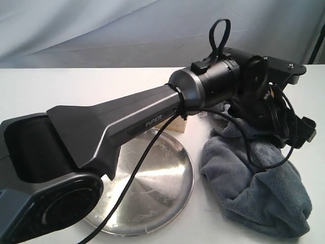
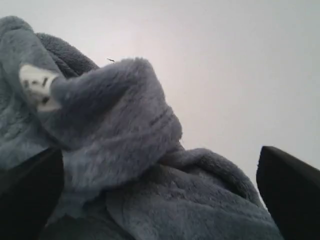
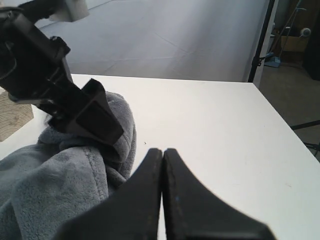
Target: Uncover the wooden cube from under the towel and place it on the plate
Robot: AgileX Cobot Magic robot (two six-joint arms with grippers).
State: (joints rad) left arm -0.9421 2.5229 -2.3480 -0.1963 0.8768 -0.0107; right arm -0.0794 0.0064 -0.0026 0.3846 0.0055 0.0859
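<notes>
- Tabletop (image 1: 61,86): white, matte; carries everything below.
- Left arm (image 1: 127,127): grey casing, reaches across the exterior view to the towel.
- Towel (image 1: 254,188): blue-grey fleece with a fluffy pile, bunched into a loose heap of thick folds.
  - It lies directly under and between the jaws of the left gripper (image 2: 157,165).
  - Those jaws stand wide apart, and a fold bulges up between the two dark fingers (image 2: 30,200). Cannot tell whether the pads touch the cloth.
  - One edge of the heap lies just beside the right gripper (image 3: 162,152). Its jaws are pressed together tip to tip with nothing between them, over bare tabletop.
- Plate (image 1: 162,178): round, shallow polished steel, scuffed, with bright reflections; partly hidden by the arm. It sits just beside the heap, apart from the left jaws.
- Wooden cube (image 3: 12,117): pale tan, with parallel grain lines on the visible face.
  - It sits on the tabletop, outside the left jaws and on their far side from the right jaws, near the towel's edge.
  - The part in view is uncovered.
  - The exterior view shows only a sliver behind the arm, past the plate's far rim. It is not on the plate.
- Tag (image 2: 37,85): small and white with dark print that is unreadable. It is on a fold just beyond one finger of the left jaws.
</notes>
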